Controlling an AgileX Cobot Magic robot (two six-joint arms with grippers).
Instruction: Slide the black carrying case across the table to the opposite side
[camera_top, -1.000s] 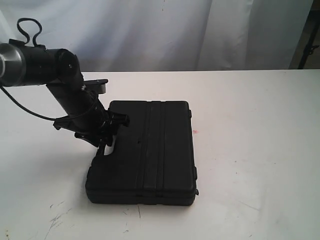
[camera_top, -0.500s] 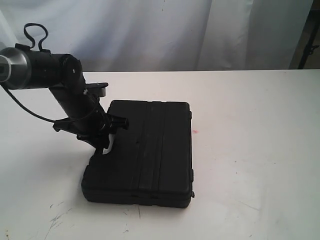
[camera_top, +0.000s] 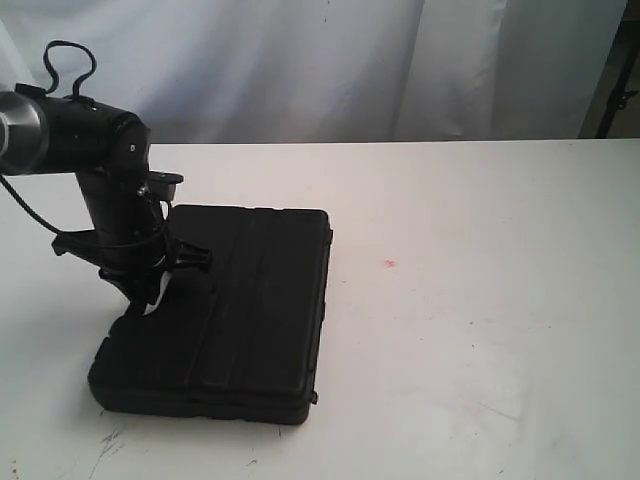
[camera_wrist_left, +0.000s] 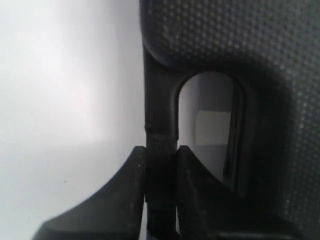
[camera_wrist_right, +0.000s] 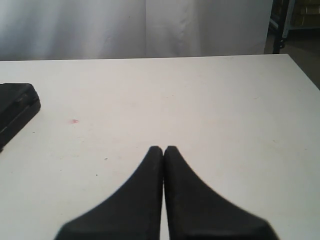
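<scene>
The black carrying case (camera_top: 225, 310) lies flat on the white table (camera_top: 480, 300), left of the middle and slightly skewed. My left gripper (camera_top: 150, 295) reaches down at the case's left edge. In the left wrist view the left gripper (camera_wrist_left: 161, 150) is shut on the case's handle bar (camera_wrist_left: 160, 115), one finger on each side of it, with the dotted case shell (camera_wrist_left: 250, 45) beside the handle opening. The right gripper (camera_wrist_right: 163, 149) hovers over bare table, jaws pressed together and holding nothing. A corner of the case (camera_wrist_right: 15, 107) shows at the edge of the right wrist view.
A tiny red speck (camera_top: 389, 264) marks the table to the right of the case. Scuff marks (camera_top: 110, 445) sit near the front left edge. A white curtain (camera_top: 320, 60) hangs behind the table's far edge. A dark stand (camera_top: 615, 90) stands at the back right.
The left gripper has closed on the case's handle and moved left, dragging the case leftward across the table. The right gripper has stayed shut.
</scene>
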